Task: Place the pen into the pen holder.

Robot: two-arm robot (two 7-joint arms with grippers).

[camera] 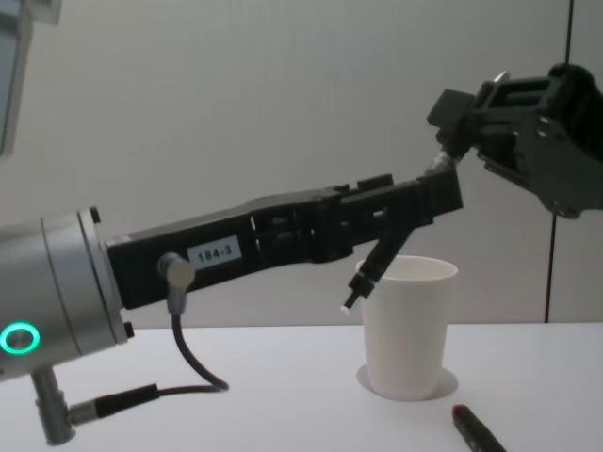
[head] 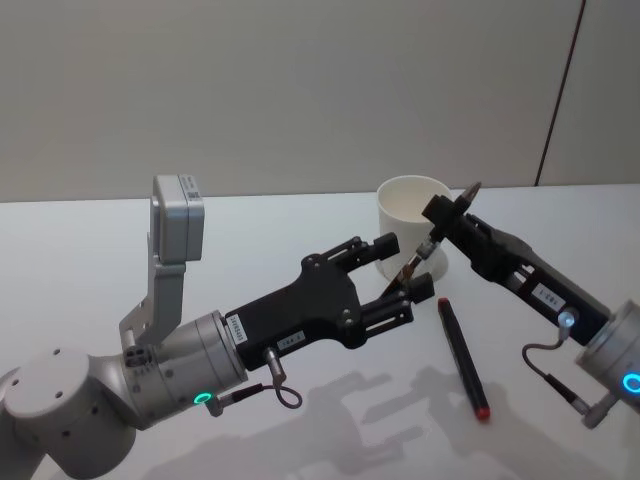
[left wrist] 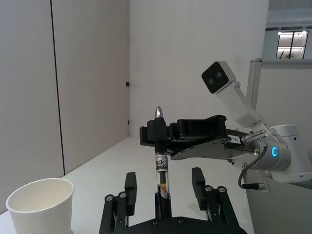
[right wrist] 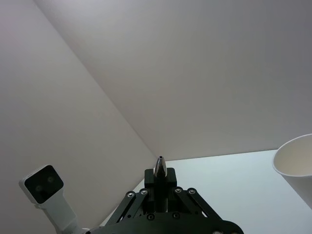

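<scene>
Head view is showing my right claw (head: 438, 212) pinching the clear pen (head: 426, 249), tilted, just beside the white paper cup (head: 396, 216). My left claw (head: 407, 265) is standing open around its lower end. If I am releasing too early, it is probably falling outside the cup.

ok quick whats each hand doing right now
left hand: open, fingers either side of the pen
right hand: closed, holding the pen near its tip

Left black two-finger gripper (head: 410, 263) at frame centre, on silver-and-black arm from lower left, fingers spread wide. Right black gripper (head: 447, 215) reaches in from right edge, angled up-left, clamped on clear-barrelled pen (head: 428, 248).
</scene>
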